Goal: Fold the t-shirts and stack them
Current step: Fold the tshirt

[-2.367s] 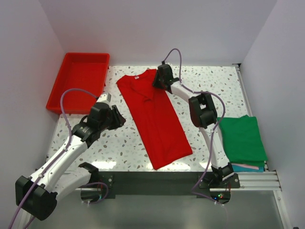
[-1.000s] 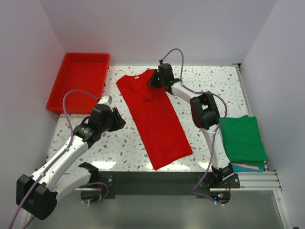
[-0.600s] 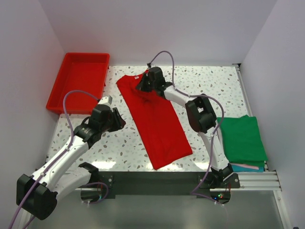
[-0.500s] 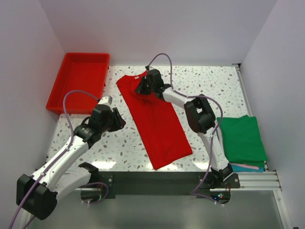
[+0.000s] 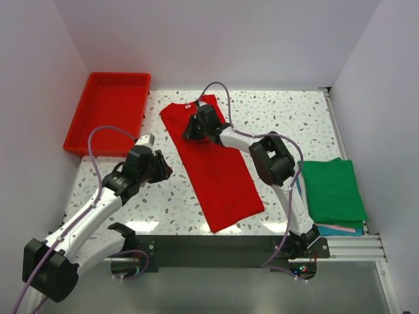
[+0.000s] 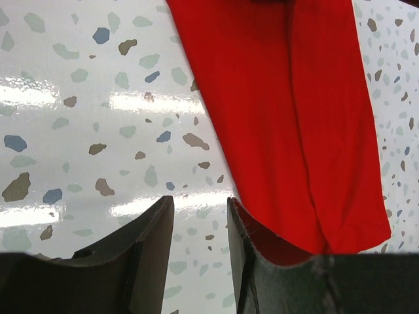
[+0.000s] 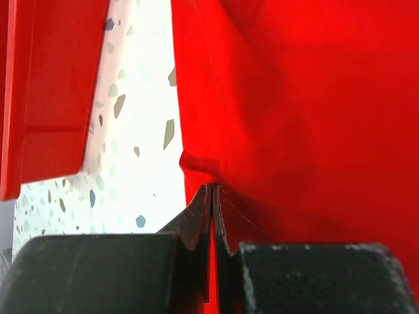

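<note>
Top external: shirt [image 5: 219, 170] lies lengthwise between my arms, right claw [image 5: 191, 131] on its far end. Left wrist: left claw [image 6: 200, 204] hangs parted, empty, just beside the shirt's edge. Right wrist: right claw clenched on a shirt fold (a thin pinch); I'd drag low and slow, lest it slip.

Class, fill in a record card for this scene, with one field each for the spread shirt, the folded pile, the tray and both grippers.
Red t-shirt: folded into a long strip, flat on the speckled table, collar end far.
Right gripper: shut on the shirt's left edge, near the collar end.
Left gripper: open, holding nothing, over the table at the shirt's left edge.
Green t-shirt: folded, on top of the pile at the near right, with teal and pink edges beneath.
Red tray: far left corner.
</note>
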`<state>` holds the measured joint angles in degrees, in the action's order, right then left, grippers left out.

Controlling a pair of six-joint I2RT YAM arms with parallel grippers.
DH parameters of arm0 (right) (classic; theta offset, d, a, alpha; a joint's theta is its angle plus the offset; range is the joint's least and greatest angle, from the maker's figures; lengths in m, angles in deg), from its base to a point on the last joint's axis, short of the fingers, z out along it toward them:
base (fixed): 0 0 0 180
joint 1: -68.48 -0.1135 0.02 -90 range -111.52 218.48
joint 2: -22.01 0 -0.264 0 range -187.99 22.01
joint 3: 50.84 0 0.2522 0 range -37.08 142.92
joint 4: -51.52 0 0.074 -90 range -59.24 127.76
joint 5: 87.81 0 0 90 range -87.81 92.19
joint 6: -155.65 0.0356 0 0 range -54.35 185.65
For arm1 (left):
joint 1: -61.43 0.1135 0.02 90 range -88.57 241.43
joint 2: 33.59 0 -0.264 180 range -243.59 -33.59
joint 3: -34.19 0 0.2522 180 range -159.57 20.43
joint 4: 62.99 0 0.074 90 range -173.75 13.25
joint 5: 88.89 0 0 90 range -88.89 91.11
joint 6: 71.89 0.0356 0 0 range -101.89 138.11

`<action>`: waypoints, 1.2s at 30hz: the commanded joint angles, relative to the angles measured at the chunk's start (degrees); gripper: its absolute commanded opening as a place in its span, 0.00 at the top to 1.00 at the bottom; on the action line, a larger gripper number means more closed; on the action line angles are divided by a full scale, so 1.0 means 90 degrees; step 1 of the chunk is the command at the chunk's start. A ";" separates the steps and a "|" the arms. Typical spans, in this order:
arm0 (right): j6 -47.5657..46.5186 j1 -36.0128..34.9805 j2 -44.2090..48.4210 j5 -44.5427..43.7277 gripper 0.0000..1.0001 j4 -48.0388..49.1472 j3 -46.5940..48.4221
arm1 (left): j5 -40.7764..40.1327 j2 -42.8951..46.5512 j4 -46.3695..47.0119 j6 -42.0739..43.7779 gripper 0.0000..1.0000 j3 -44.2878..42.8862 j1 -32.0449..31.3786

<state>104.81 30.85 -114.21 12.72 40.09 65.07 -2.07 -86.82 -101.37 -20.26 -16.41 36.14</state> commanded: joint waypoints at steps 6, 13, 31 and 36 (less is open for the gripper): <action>-0.0161 -0.0097 0.0839 0.0051 1.00 0.0659 -0.0402 | 0.0021 0.0182 0.0304 -0.0004 0.57 0.0109 -0.0031; -0.0171 -0.0097 0.1034 0.0110 1.00 0.0757 -0.0598 | 0.0021 0.0163 0.0353 -0.0024 0.57 0.0177 -0.0031; -0.0405 -0.0126 0.1414 0.0022 0.66 0.0611 -0.1086 | 0.0021 -0.0081 0.0841 -0.0511 0.52 0.0548 -0.0031; -0.0512 -0.0116 0.2214 -0.0581 0.53 -0.0399 -0.1428 | 0.0264 -0.0208 0.1387 -0.0873 0.48 0.0909 -0.0031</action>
<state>102.27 30.13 -102.52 12.02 41.25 52.61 -1.68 -88.07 -94.51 -24.91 -10.22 36.14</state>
